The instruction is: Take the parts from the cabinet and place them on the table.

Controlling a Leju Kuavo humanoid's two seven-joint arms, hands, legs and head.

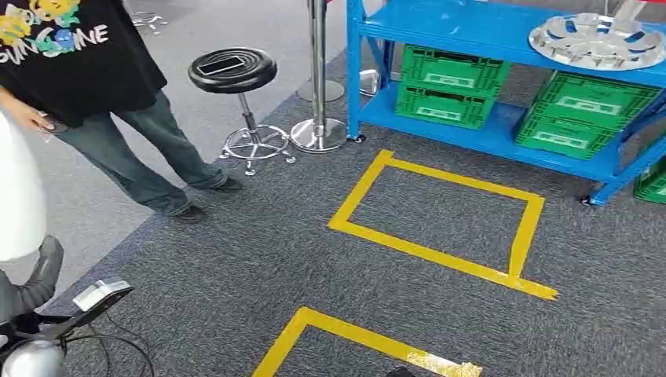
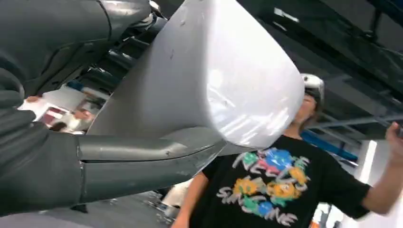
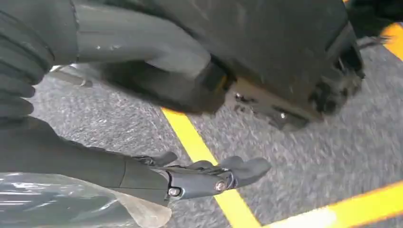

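A large white smooth part [image 2: 214, 76] lies against my left hand [image 2: 95, 161], whose thick thumb presses along its side while dark fingers [image 2: 119, 52] wrap the other side. The same white part [image 1: 16, 196] rises at the left edge of the head view, above my left arm. The blue cabinet [image 1: 487, 137] stands at the far right, with green crates [image 1: 451, 82] on its lower shelf and a silver hubcap [image 1: 597, 39] on its upper shelf. My right hand [image 3: 199, 178] hangs over the carpet, fingers stretched out and apart from the thumb [image 3: 142, 42], with nothing between them.
A person in a black printed shirt [image 1: 86, 55] stands close at the left. A black stool [image 1: 233, 72] and a chrome post [image 1: 318, 118] stand to the left of the cabinet. Yellow tape rectangles [image 1: 440, 255] mark the grey carpet. Cables [image 1: 118, 345] lie near my left arm.
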